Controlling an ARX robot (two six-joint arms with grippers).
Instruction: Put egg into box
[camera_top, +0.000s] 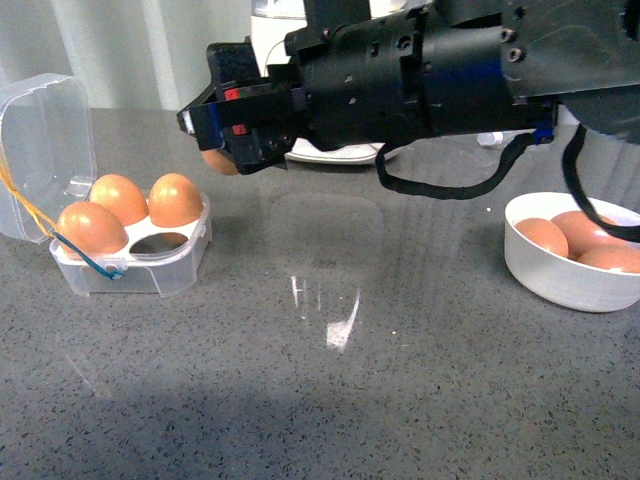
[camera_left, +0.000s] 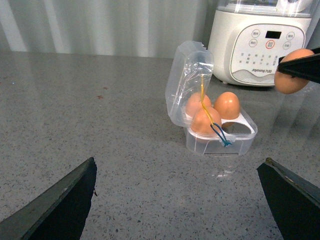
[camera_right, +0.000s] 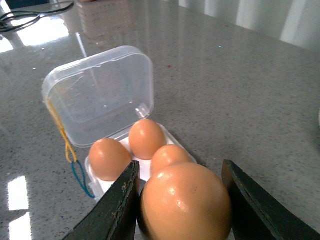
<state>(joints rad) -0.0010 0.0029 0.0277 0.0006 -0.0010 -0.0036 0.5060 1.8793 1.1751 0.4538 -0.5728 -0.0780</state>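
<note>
My right gripper (camera_top: 222, 140) is shut on an orange-brown egg (camera_top: 220, 161) and holds it in the air, to the right of and above the box (camera_top: 135, 250). The egg fills the space between the jaws in the right wrist view (camera_right: 184, 205). The box is a clear four-cell case with its lid (camera_top: 45, 150) open; three cells hold eggs and the front right cell (camera_top: 160, 241) is empty. The box also shows in the left wrist view (camera_left: 220, 132) and the right wrist view (camera_right: 100, 185). My left gripper (camera_left: 180, 200) is open and empty over bare counter.
A round white bowl (camera_top: 570, 275) with several eggs stands at the right. A white kitchen appliance (camera_left: 257, 42) stands behind the box. Yellow and blue bands (camera_top: 85, 255) hang at the box's left front. The grey stone counter (camera_top: 330, 400) lies all around.
</note>
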